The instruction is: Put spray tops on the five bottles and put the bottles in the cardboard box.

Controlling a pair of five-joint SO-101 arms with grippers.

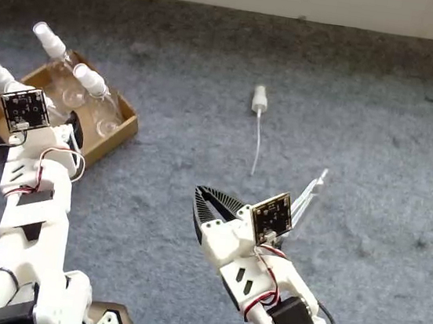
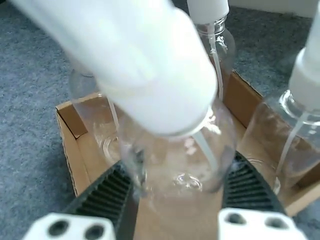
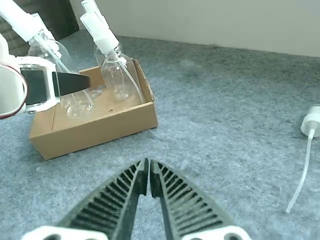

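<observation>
The cardboard box (image 1: 117, 135) sits at the table's far left and holds four clear bottles with white spray tops. In the left wrist view my left gripper (image 2: 177, 186) is inside the box (image 2: 67, 150), shut on one capped bottle (image 2: 170, 150), with a ribbed finger on each side. The other three capped bottles (image 2: 215, 40) (image 2: 295, 115) stand around and beyond it. My right gripper (image 3: 149, 176) is shut and empty, low over the carpet at mid-table. A loose spray top (image 1: 260, 99) with its long tube lies further back. Beside my right arm lies a clear uncapped bottle (image 1: 309, 195).
Grey carpet (image 1: 393, 136) covers the table, with free room to the right and at the back. In the right wrist view the box (image 3: 100, 125) and the left gripper's finger (image 3: 70, 83) are ahead, and the loose spray top (image 3: 311, 122) is off to the side.
</observation>
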